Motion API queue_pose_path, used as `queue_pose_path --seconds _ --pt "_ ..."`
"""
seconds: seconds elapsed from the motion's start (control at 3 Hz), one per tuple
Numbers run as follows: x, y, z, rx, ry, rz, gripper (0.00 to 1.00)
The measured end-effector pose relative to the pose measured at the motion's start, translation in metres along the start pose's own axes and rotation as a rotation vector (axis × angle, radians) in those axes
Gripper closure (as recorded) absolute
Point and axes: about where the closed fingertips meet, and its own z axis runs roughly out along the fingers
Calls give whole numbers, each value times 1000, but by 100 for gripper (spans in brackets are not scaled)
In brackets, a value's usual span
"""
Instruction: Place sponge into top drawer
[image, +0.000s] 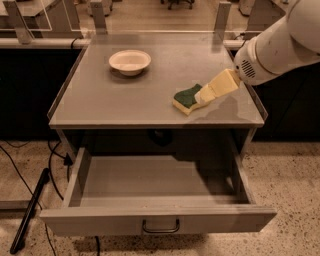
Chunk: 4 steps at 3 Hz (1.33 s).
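The sponge (187, 97), dark green on top with pale yellow foam beneath, lies on the grey tabletop (125, 95) towards its right front. My gripper (204, 95), with cream-coloured fingers on a white arm coming in from the upper right, is well above the tabletop and does not yet touch the sponge. The top drawer (158, 219) stands pulled out below the tabletop, with a dark bar handle (160, 227) at the centre of its front panel. Nothing shows inside the drawer.
A cream round bowl (130, 61) sits at the back left of the tabletop. A black cable and a dark rod (30, 210) lie on the speckled floor at the left. Rails and other furniture stand behind the table.
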Motion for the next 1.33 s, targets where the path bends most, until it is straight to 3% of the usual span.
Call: queue_pose_path --seconds 1.33 --pt "-13 -4 71 -72 29 17 0"
